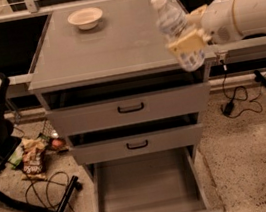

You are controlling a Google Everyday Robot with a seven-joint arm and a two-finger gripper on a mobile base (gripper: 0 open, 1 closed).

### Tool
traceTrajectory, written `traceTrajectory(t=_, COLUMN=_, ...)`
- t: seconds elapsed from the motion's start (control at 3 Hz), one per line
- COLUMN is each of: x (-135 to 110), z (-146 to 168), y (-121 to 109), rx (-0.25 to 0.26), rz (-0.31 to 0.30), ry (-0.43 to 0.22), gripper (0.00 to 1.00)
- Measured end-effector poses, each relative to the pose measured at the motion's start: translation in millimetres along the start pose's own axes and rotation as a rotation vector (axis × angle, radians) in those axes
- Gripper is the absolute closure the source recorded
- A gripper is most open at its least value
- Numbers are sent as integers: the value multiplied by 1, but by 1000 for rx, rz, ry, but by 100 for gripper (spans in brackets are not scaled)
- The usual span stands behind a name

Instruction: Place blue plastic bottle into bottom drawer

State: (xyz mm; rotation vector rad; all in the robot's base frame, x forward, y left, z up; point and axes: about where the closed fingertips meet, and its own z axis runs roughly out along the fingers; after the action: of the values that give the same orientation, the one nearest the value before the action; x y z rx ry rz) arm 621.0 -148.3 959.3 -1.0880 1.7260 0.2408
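Cabinet [113, 50] first: grey, three drawers, it fills the middle of the view. The two upper drawers with black handles seem a little pulled out, and the bottom drawer [147, 189] is pulled out far, so its flat floor lies open from above. The white arm [246, 8] reaches in from the right, at the height of the cabinet top. The blue plastic bottle [173, 20] is in the air at the front right corner of the top, high above the bottom drawer and to the right of its middle. It is tilted, the white cap toward the upper left. The gripper [189, 40] is clamped on the bottle, its yellowish fingers [184, 47] pressing the body from two sides.

The step in hand, as I judge it, is the carry from the top down to the drawer. To do it well, the arm should first come forward until the bottle is clear of the fronts of both upper drawers, because these stand over the back part of the bottom drawer. Only then it should go down and a little to the left, toward the middle of the floor. The grip must be firm on the way, since a tilted bottle may slip. Better to release near the floor, not from high, or the bottle can roll against the drawer walls. The small bowl [86, 18] at the back of the top is well apart and makes no trouble.
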Motion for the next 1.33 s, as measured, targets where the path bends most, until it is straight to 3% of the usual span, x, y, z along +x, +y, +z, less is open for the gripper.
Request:
traceTrajectory(t=0.33, x=57, z=-15, y=44, rx=-27, rz=4, ry=206, gripper=100)
traceTrajectory(t=0.67, x=138, z=-10, y=90, rx=-58, rz=20, ry=372, gripper=100)
traceTrajectory(t=1.0, x=207, z=9, y=122, rx=-61, rz=72, ry=431, gripper=100)
traceTrajectory(t=1.33, x=216, z=13, y=128, rx=-54, rz=76, ry=436, gripper=100)
